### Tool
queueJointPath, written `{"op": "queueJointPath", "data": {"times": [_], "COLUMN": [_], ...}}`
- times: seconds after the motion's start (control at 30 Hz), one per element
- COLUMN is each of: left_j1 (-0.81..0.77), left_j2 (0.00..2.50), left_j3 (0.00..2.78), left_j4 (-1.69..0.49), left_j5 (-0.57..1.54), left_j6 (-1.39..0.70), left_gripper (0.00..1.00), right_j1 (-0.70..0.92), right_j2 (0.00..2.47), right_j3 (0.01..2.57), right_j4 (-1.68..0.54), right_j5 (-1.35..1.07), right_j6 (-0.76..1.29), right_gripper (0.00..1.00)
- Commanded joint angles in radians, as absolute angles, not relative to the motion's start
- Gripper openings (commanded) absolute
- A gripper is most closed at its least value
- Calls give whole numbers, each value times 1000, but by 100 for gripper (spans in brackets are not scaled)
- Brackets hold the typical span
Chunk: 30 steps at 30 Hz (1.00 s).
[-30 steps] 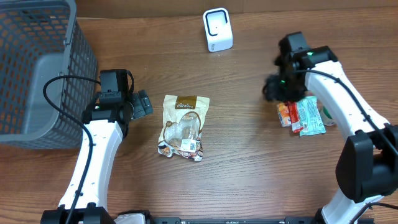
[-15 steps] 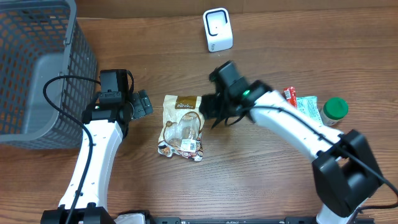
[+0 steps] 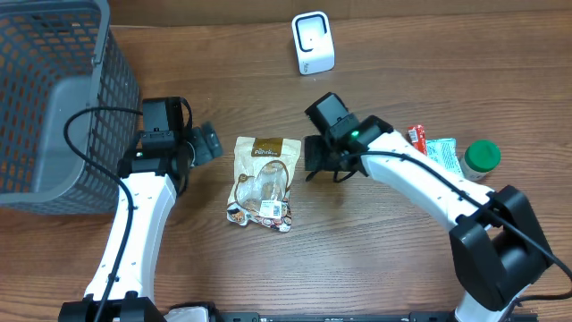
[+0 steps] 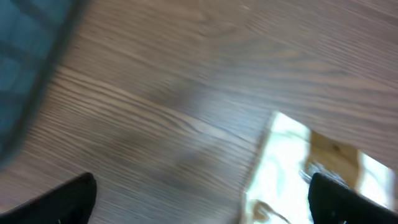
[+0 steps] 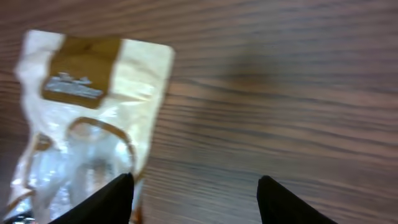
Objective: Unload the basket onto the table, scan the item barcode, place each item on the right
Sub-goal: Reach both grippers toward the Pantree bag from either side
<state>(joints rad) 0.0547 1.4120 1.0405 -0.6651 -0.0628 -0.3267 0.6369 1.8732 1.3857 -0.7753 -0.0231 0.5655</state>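
Lying flat on the wooden table [image 3: 375, 259], well apart from the grey mesh basket [image 3: 54, 98] at the left, the snack pouch [image 3: 264, 183] sat between the two arms, gripped by neither. Its flatness looked like the main hazard: a finger coming down on the film could skid or pin it rather than lift it. The right gripper [image 3: 315, 154] hovered just beside the pouch's upper right edge, jaws apart over bare wood, so closing there would likely catch nothing. The left gripper [image 3: 207, 143], jaws also wide apart, stood near the opposite edge; both closing in together risked a collision. The white scanner [image 3: 313, 42] stood well apart, so a weak corner pinch could slip on the way. A small white label [image 3: 271, 208], too small to read, might end up facing away.
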Motion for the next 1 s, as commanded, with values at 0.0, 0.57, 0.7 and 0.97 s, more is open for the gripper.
{"op": "queueJointPath", "data": {"times": [0.0, 0.57, 0.7, 0.97], "left_j1": [44, -266, -334, -414], "left_j2": [1422, 1801, 1822, 1811], "left_j3": [1050, 1049, 1049, 1129], "left_j4": [-693, -545, -470, -477], "left_j5": [200, 115, 288, 410], "left_j6": [-338, -419, -356, -291], "left_gripper": [45, 16, 15, 24], "right_j1": [598, 474, 439, 371], "right_j2": [1866, 1866, 1866, 1862], "right_j3": [1380, 1380, 1380, 1384], "right_j4": [-801, -917, -926, -927], "right_j5": [-4, -1, -1, -139], "right_j6": [576, 568, 569, 412], "right_gripper": [65, 65, 66, 65]}}
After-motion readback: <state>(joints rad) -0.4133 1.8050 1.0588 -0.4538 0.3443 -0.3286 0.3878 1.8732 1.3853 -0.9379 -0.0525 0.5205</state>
